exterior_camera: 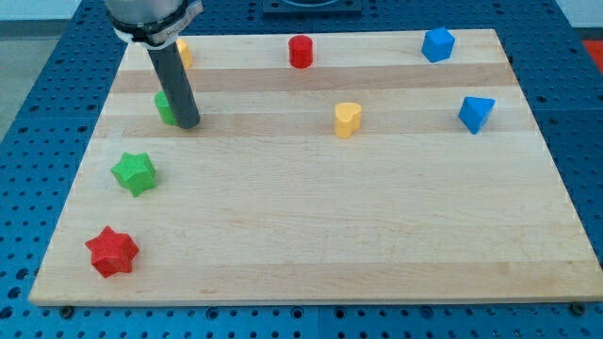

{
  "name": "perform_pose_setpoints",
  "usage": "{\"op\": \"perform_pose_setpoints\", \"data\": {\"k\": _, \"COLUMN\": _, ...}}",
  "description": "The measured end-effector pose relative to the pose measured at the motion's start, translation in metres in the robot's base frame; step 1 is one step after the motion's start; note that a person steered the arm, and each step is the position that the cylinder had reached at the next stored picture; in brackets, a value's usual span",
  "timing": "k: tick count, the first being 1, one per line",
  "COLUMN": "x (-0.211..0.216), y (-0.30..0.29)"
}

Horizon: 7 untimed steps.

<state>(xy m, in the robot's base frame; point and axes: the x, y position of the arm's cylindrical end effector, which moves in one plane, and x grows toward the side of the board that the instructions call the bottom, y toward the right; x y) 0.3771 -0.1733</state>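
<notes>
Green block (pixel 165 106), shape hidden, sits at the board's (pixel 377 235) upper left, touching the tip (pixel 187 124) on the tip's left side; the rod has no jaws, and a green star (pixel 135 173) lies below

a pale wooden board (pixel 311 235) on a blue perforated table (pixel 38 104) carries eight small coloured blocks.

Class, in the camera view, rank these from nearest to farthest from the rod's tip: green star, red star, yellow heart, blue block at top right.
From my tip:
1. Green star, lower left.
2. Red star, bottom left.
3. Yellow heart, to the right.
4. Blue block, top right.
</notes>
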Motion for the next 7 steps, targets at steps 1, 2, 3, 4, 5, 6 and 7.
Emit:
{"op": "perform_pose_setpoints", "data": {"k": 1, "x": -0.004, "y": 0.000}}
{"op": "perform_pose_setpoints", "data": {"k": 2, "x": -0.008, "y": 0.002}}
{"op": "perform_pose_setpoints", "data": {"k": 3, "x": -0.017, "y": 0.003}}
{"op": "perform_pose_setpoints", "data": {"k": 4, "x": -0.028, "y": 0.003}}
{"op": "perform_pose_setpoints", "data": {"k": 5, "x": -0.031, "y": 0.003}}
{"op": "perform_pose_setpoints", "data": {"k": 6, "x": -0.032, "y": 0.002}}
{"op": "perform_pose_setpoints", "data": {"k": 7, "x": -0.058, "y": -0.003}}
